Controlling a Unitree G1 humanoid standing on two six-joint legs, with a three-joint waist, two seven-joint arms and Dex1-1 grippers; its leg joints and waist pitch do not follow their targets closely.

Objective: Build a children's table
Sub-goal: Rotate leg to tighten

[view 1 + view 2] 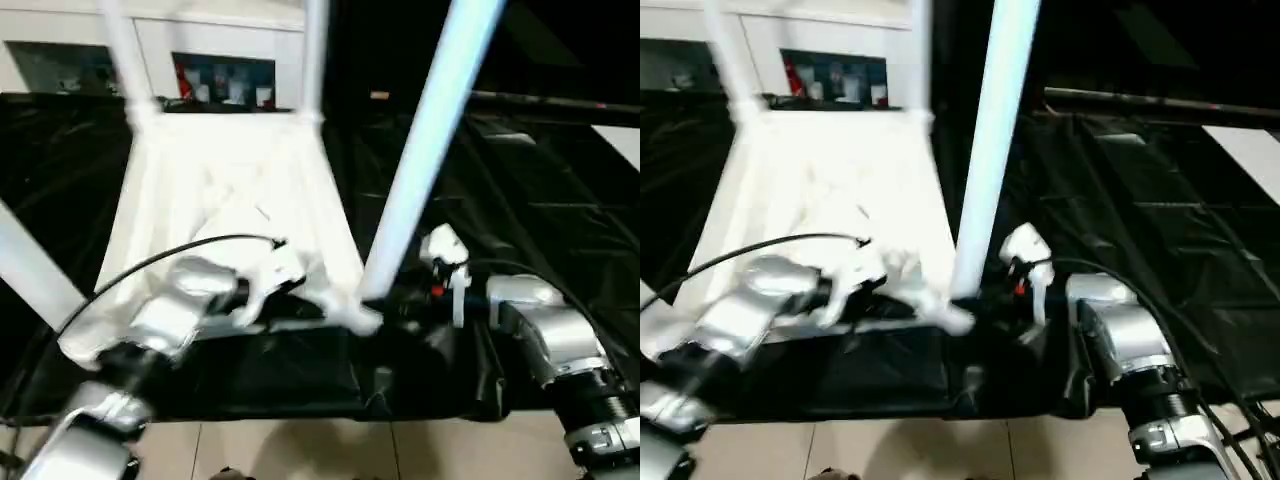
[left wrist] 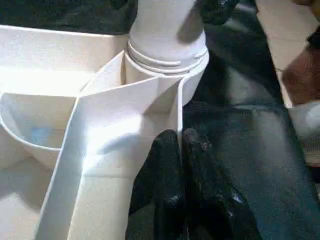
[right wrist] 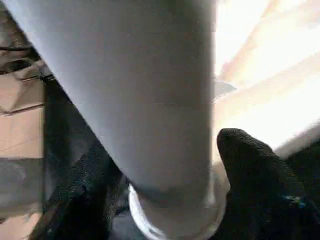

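Observation:
The white tabletop [image 1: 230,170] lies upside down on black cloth, ribs up. Two legs [image 1: 125,50] [image 1: 315,50] stand in its far sockets, and another leg [image 1: 30,270] slants up at the near left. The near-right leg [image 1: 430,130] rises from its round corner socket [image 1: 360,318]. My right gripper [image 1: 400,300] is shut on this leg just above the socket, one black finger [image 3: 255,180] on each side. My left gripper [image 2: 181,165] is shut on the tabletop's thin rim wall beside that same socket [image 2: 165,75].
A white cabinet with glass doors [image 1: 220,70] stands behind the table. Black cloth [image 1: 540,200] covers the work surface, and a dark bar [image 1: 550,100] crosses at the back right. Tiled floor [image 1: 350,450] shows below the near edge.

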